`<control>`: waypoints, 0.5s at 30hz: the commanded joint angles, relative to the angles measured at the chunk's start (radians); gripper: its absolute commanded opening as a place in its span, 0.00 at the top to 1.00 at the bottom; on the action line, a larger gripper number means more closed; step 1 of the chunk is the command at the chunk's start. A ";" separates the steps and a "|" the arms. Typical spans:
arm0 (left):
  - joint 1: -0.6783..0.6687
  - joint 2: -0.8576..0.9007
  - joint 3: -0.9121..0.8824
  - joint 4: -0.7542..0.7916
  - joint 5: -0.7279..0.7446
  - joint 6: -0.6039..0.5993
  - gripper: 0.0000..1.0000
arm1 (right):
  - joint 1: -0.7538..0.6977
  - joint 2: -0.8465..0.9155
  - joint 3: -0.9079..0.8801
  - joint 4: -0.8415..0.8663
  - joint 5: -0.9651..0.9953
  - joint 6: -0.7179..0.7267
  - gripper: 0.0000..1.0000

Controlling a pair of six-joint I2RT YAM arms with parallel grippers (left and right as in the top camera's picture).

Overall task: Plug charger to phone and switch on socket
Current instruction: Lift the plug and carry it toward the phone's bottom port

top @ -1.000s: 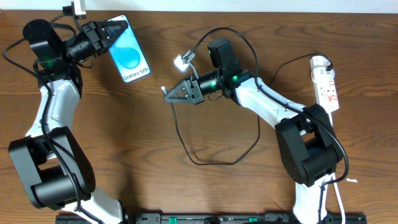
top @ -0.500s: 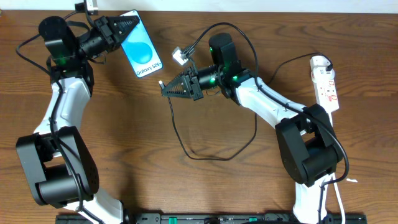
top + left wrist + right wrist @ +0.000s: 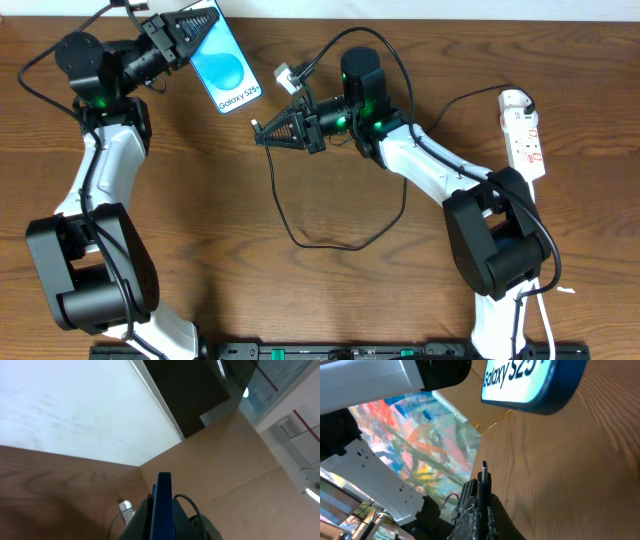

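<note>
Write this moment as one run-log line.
left gripper: shut on phone | right gripper: shut on charger, tip near phone, not plugged in | socket: far right, untouched

I looked down on a brown wooden table (image 3: pixel 200 220), its grain running side to side; a black rail (image 3: pixel 330 351) with small green marks lay along its near edge; a pale strip (image 3: pixel 450 8) ran beyond its far edge. The left wrist view showed a white panel (image 3: pixel 65 410) meeting a plain cardboard board (image 3: pixel 230 475), with a dark opening (image 3: pixel 185 390) above; the right wrist view caught a blurred painted sheet (image 3: pixel 415 445) of reds, blues and greens.
</note>
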 commanded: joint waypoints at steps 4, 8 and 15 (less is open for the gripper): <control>0.003 -0.026 0.007 0.013 0.042 -0.061 0.93 | 0.011 0.008 0.013 0.016 -0.035 0.021 0.99; 0.003 -0.026 0.007 0.013 0.071 -0.061 0.92 | 0.013 0.008 0.013 0.052 -0.046 0.022 0.99; 0.003 -0.026 0.007 0.014 0.073 -0.061 0.93 | 0.013 0.008 0.013 0.128 -0.050 0.048 0.99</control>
